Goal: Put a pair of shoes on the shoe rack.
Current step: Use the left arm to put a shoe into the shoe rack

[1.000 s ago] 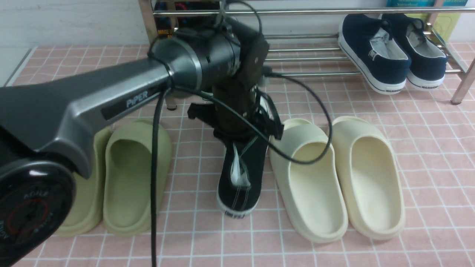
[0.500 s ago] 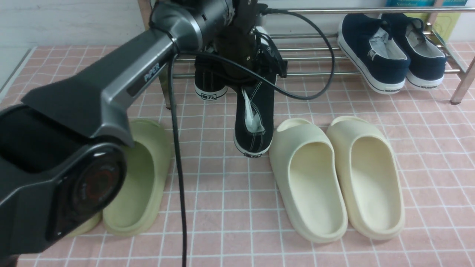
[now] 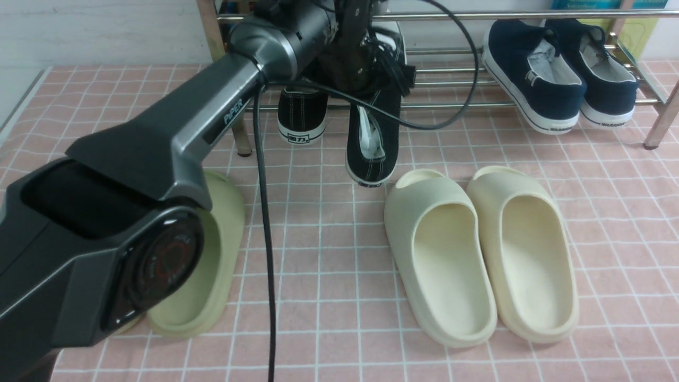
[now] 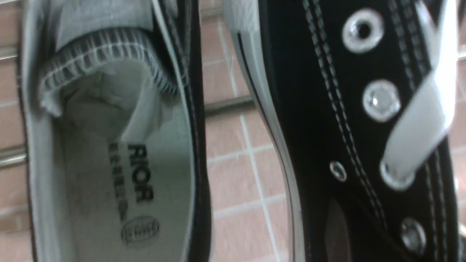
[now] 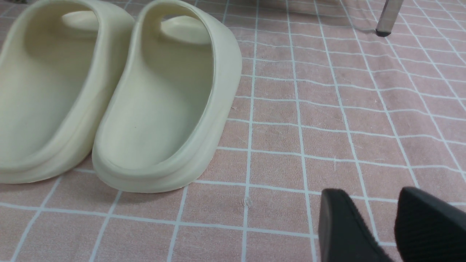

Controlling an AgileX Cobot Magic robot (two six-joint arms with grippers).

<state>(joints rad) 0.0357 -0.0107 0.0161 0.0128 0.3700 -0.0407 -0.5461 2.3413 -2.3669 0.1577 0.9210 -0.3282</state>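
One black sneaker is set on the shoe rack; beside it the second sneaker is clamped by the left gripper, heel overhanging, and could be tipped off if released. The right gripper is seen open, empty.

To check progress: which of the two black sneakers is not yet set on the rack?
The held sneaker, hanging heel-down from the left gripper; the other sneaker sits on the rack.

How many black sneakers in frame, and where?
2. The first sneaker sits on the shoe rack's lower shelf, left end, heel toward the camera. The second sneaker hangs from the left arm beside it, heel end lowest. None seem hidden.
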